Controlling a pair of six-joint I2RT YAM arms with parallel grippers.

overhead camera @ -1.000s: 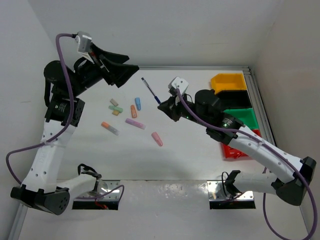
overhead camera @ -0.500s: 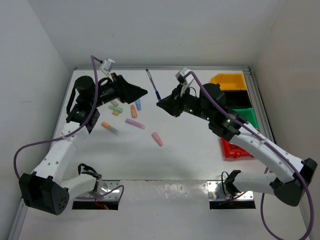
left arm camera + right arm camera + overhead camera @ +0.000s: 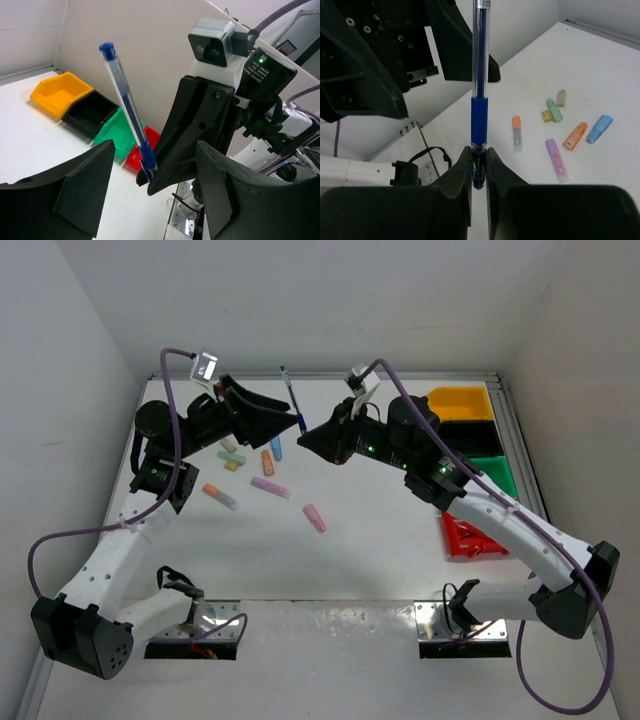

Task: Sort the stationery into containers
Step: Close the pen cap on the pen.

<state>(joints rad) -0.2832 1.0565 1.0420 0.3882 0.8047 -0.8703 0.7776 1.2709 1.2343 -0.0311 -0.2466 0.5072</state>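
**Blue pen in my right tool, left tool open around it**

My right tool [image 3: 479, 156] is clamped on the writing end of the pen [image 3: 480, 75], just below its blue grip sleeve. The pen sticks up from the fingertips. It has a clear barrel with a blue ink tube inside and a blue plug at the far end.

My left tool [image 3: 156, 150] faces the right one with its fingers apart. One finger sits on each side of the pen near the sleeve, with a gap on both sides.

Both tools hang above the table [image 3: 380, 530]. Past my right tool's tips, loose pieces lie on the table, among them a lilac marker [image 3: 556, 160] and a blue marker [image 3: 599, 128].

Beyond my left tool, the bins stand in a row: yellow bin [image 3: 55, 90], black bin [image 3: 90, 112], green bin [image 3: 117, 135] and red bin [image 3: 142, 147].
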